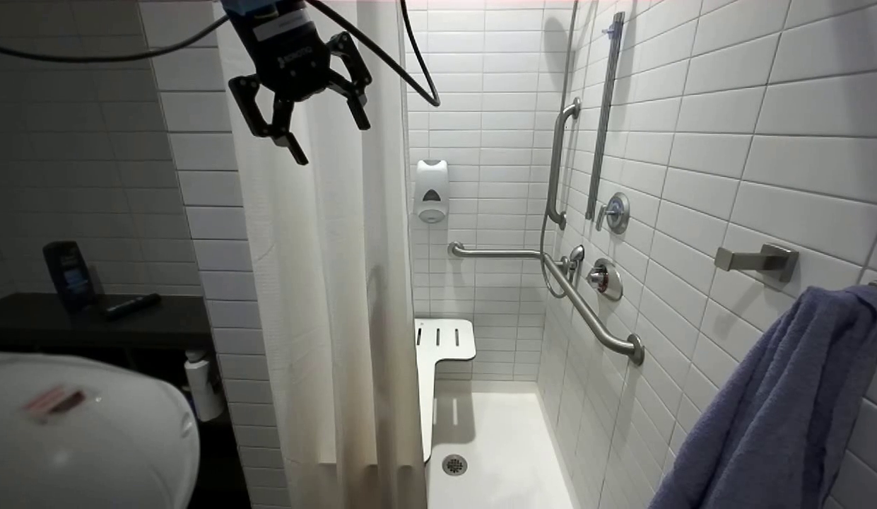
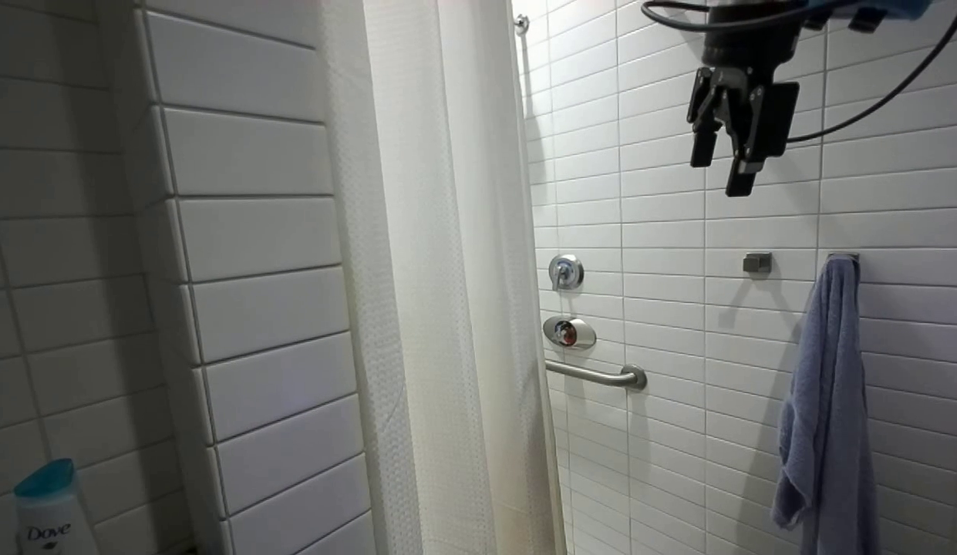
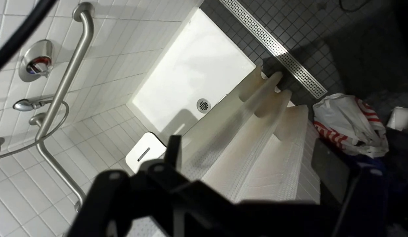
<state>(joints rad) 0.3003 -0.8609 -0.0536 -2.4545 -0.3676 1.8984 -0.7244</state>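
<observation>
While the shower curtain [image 1: 328, 304] hangs in folds at six o'clock from the gripper [image 1: 332, 143] in an exterior view, the jaws stand spread wide and empty. Outward from there, the white dispenser [image 1: 432, 189] sits at four o'clock, the slotted shower seat [image 1: 448, 346] at five, and the blue towel [image 1: 770, 396], farther off, at four.

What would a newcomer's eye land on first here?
In both exterior views, the eye likely goes to the open, empty jaws high up, then the pale shower curtain hanging in folds and the bluish towel right of it. In the wrist view, a crumpled white bag with red markings lies at right.
</observation>
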